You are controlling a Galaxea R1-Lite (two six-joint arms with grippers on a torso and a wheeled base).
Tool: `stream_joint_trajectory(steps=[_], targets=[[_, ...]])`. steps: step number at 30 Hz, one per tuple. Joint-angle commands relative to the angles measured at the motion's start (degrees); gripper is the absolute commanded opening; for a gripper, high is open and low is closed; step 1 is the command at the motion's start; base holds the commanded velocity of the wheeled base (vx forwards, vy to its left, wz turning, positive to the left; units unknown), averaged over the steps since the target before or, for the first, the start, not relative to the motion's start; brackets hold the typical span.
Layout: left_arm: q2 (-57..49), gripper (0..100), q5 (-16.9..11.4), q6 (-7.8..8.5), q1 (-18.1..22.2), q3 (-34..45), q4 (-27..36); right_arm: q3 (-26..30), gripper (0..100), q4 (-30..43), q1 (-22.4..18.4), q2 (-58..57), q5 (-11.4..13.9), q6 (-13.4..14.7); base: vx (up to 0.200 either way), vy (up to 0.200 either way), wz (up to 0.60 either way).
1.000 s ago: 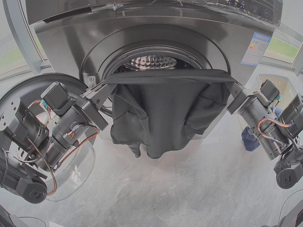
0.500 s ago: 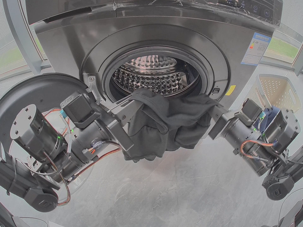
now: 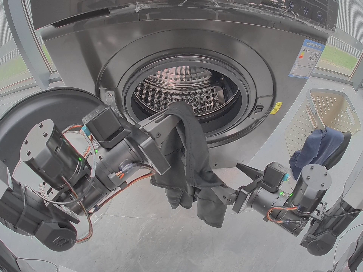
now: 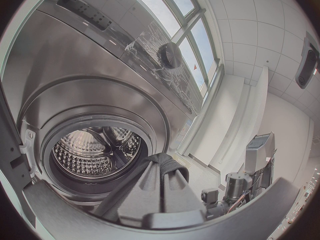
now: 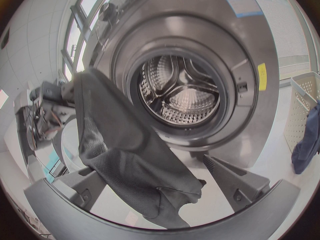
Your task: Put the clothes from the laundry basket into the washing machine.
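A black garment (image 3: 189, 152) hangs from my left gripper (image 3: 177, 112), which is shut on its top fold just in front of the washing machine's open drum (image 3: 185, 91). In the left wrist view the fingers (image 4: 146, 187) pinch the black cloth (image 4: 166, 160) below the drum mouth (image 4: 93, 150). My right gripper (image 3: 225, 177) is lower, near the floor, and open. The garment's lower part (image 5: 133, 157) drapes over one of its fingers, while the other finger (image 5: 230, 177) is bare. A blue garment (image 3: 321, 144) hangs over the rim of the laundry basket (image 3: 332, 106).
The machine's round door (image 3: 45, 106) stands swung open on the left, behind my left arm. The white perforated basket (image 5: 303, 94) stands on the floor to the right of the machine. Grey tiled floor (image 3: 170, 238) lies open in front.
The garment was stretched between both grippers across the drum mouth. The right gripper let go, opened and sank lower; the cloth now hangs from the left gripper.
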Motion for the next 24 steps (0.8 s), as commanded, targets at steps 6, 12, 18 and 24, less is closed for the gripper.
stream_joint_trajectory(steps=[6,12,18,24], targets=[[-1.1,0,-0.1,-0.02,-0.1,0.0,-0.5,-4.2,100,-0.1,-0.9,8.7,1.4,-0.2,0.0,0.0,0.0],[-1.5,0,-0.2,-0.02,0.0,-0.2,-0.7,-8.7,100,-0.1,-0.9,12.8,2.2,-0.4,0.0,0.0,0.0],[-2.4,0,-0.1,-0.1,-1.0,-0.1,-0.5,-13.6,100,-0.1,-1.1,16.8,2.5,-1.4,0.0,0.0,0.0],[-2.4,0,-0.1,-0.1,-1.9,-0.1,-0.5,-19.9,100,-0.1,-1.0,19.9,2.6,-1.6,0.0,0.0,0.0]])
